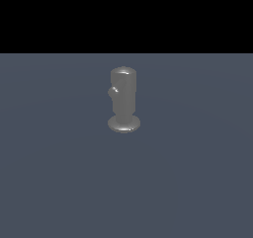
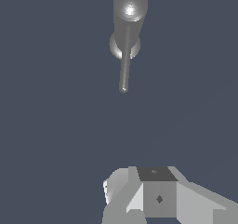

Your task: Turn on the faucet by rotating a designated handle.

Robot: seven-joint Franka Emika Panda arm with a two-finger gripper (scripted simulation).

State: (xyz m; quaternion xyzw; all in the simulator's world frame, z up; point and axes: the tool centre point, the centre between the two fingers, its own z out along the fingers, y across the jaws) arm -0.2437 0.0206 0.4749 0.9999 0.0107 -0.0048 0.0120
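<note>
Currently hovering well above the table (image 1: 54, 182), hand (image 2: 153, 197) nowhere near contact, presumably to line up first. Can't tell whether fingers are wide or narrow. Faucet (image 1: 123, 96) upright mid-table; handle (image 2: 124, 67) sticking out sideways from its body, untouched. Probably needs a sideways push at the tip.

Upright faucet (image 1: 123, 99) on grey floor (image 1: 59, 182)

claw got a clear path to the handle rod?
Probably yes. Nothing lies between the claw and the handle; its rounded tip points toward the camera, clear of the faucet body. Bare floor between.
</note>
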